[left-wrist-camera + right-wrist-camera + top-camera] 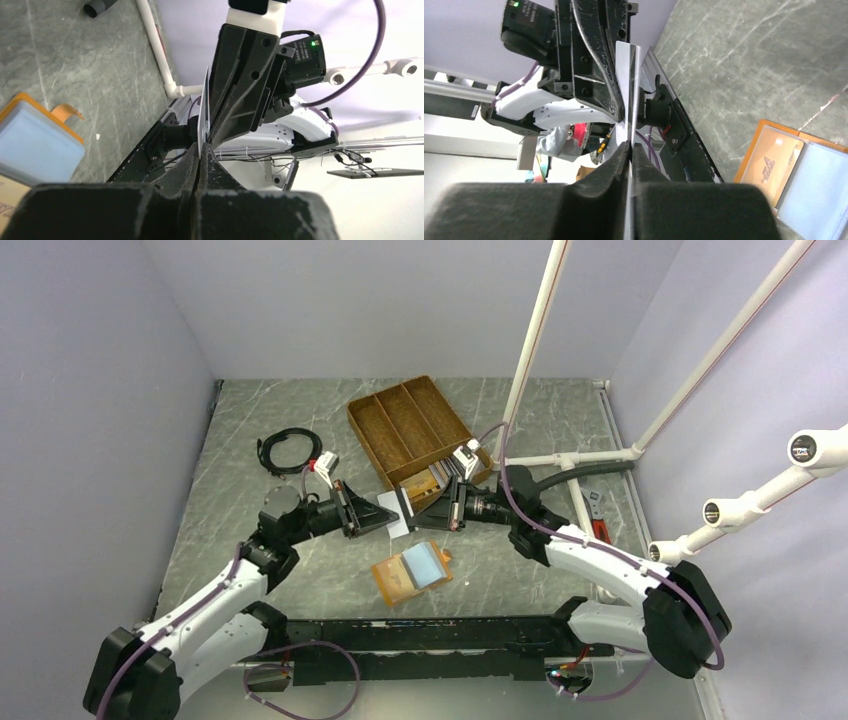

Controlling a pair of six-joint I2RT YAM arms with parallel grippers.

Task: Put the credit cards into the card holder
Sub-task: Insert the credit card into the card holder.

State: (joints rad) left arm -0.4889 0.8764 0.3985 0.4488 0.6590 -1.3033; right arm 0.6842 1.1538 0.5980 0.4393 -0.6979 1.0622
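A pale grey credit card (397,527) hangs edge-on above the table between both grippers. My left gripper (385,512) is shut on one end and my right gripper (412,512) is shut on the other. The left wrist view shows the card (204,107) rising from my left gripper (201,150). The right wrist view shows the card (630,95) in my right gripper (630,146). The card holder (412,572) lies open on the table just in front, pale lining up; it also shows in the left wrist view (35,145) and the right wrist view (819,185). An orange card (772,161) sits in its pocket.
A brown divided tray (410,420) stands behind the grippers, with several more cards (432,483) at its near end. A black coiled cable (290,450) lies at the back left. White pipes (540,340) rise at the right. A black rail (420,635) runs along the near edge.
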